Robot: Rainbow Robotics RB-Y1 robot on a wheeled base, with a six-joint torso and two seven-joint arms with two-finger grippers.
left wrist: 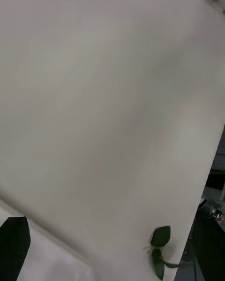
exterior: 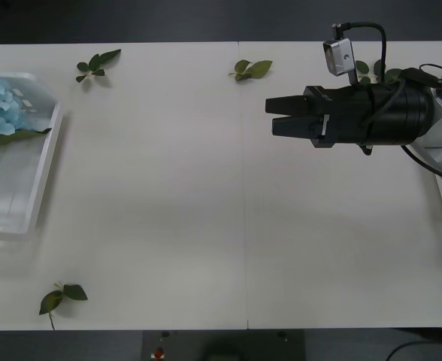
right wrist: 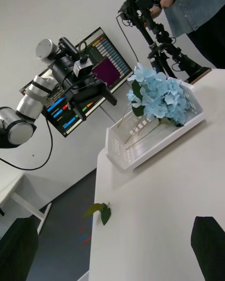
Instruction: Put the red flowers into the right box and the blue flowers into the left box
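The pale-blue fluffy flower clusters [exterior: 1, 105] lie heaped at the far end of the shallow translucent white plastic tray [exterior: 33, 192] at the left edge of the white tabletop [exterior: 206, 195], stems trailing toward its middle. The right black two-fingered hand [exterior: 270, 116] hangs over the tabletop right of centre, pointing left, fingers parted and holding nothing. The left black hand [right wrist: 108, 96] hovers by the blue flowers' tray; its fingers stand open. Loose green leaf sprigs [exterior: 63, 295] are scattered about. The risk, I'd say, is a sweep of either arm brushing the sprigs off or clipping the tray's rim and shoving it over the edge.
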